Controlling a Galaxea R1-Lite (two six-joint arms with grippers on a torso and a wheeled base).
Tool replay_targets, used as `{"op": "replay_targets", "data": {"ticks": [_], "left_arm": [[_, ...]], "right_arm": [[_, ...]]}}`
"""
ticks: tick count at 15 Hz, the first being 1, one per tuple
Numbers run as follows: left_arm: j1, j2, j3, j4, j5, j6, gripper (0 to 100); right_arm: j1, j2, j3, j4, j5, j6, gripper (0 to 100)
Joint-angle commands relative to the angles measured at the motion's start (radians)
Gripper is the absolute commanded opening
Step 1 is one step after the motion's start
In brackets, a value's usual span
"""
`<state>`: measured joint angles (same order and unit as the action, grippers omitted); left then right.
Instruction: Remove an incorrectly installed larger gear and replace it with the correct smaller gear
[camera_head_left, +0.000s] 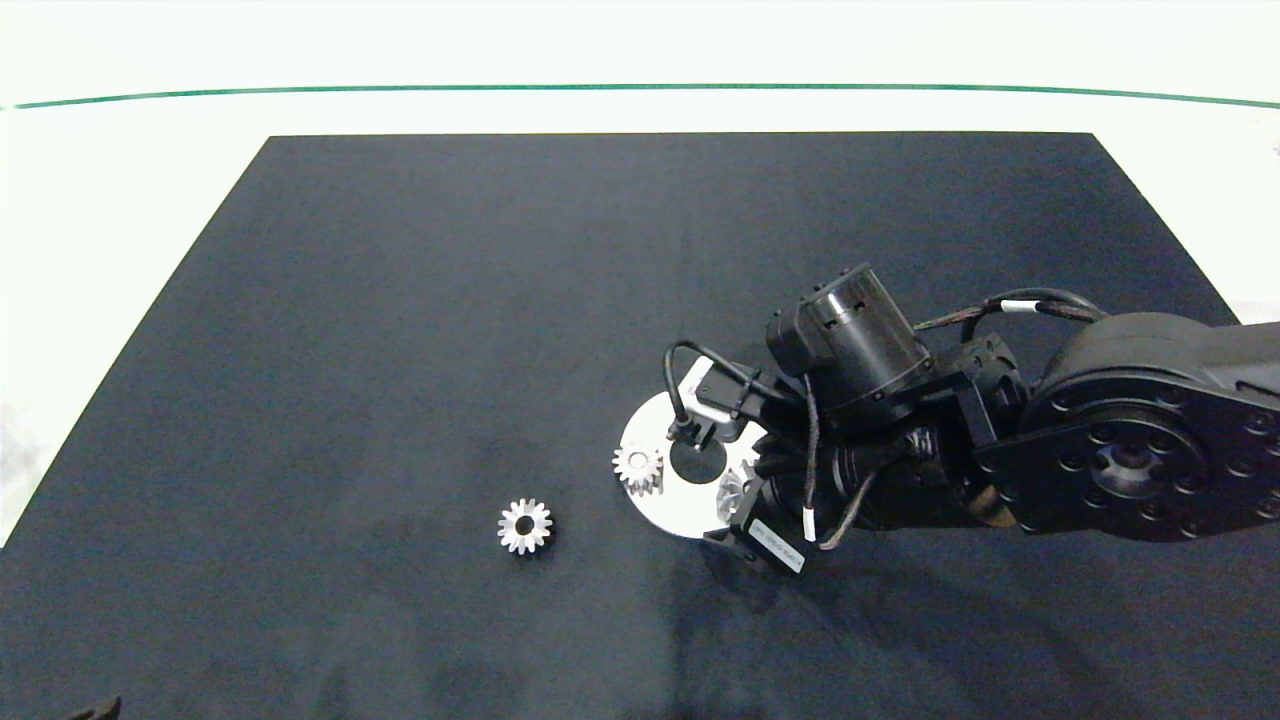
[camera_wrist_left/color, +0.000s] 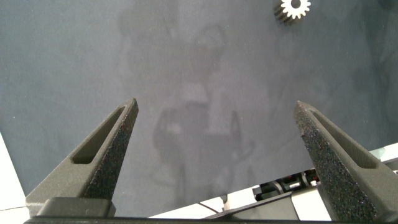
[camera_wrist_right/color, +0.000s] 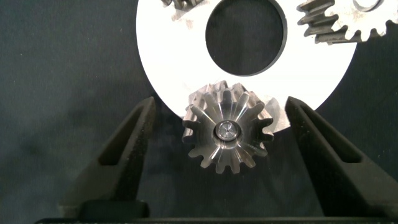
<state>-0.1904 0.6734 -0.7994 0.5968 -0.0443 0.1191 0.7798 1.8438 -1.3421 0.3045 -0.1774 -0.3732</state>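
Right gripper straddled the larger gear at the disc's rim.
Its arm hid much of the disc; fingers apart, untouching. Left gripper open, away; smaller gear left of the disc.

A dark mat on a pale tabletop under bright, even light.

The black mat covers most of the surface, its matte face catching faint, smudgy reflections toward the near edge. Around it the white table shows on the far side and down the left and right sides, glaring almost to washout. A thin green line curves across the far side, with more pale surface beyond it. No walls or windows can be made out from here.
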Motion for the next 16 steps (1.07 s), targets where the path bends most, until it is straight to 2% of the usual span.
{"op": "replay_targets", "data": {"ticks": [1,7,16], "left_arm": [[0.000,-0.006,0.014,0.003,0.000,0.001,100],[0.000,-0.011,0.012,0.003,0.000,0.002,100],[0.000,-0.017,0.011,0.003,0.000,0.002,100]], "right_arm": [[-0.001,-0.002,0.000,0.001,0.000,-0.003,78],[-0.001,0.014,0.000,0.001,0.000,0.020,66],[-0.002,0.014,-0.003,0.001,-0.002,0.020,47]]}}
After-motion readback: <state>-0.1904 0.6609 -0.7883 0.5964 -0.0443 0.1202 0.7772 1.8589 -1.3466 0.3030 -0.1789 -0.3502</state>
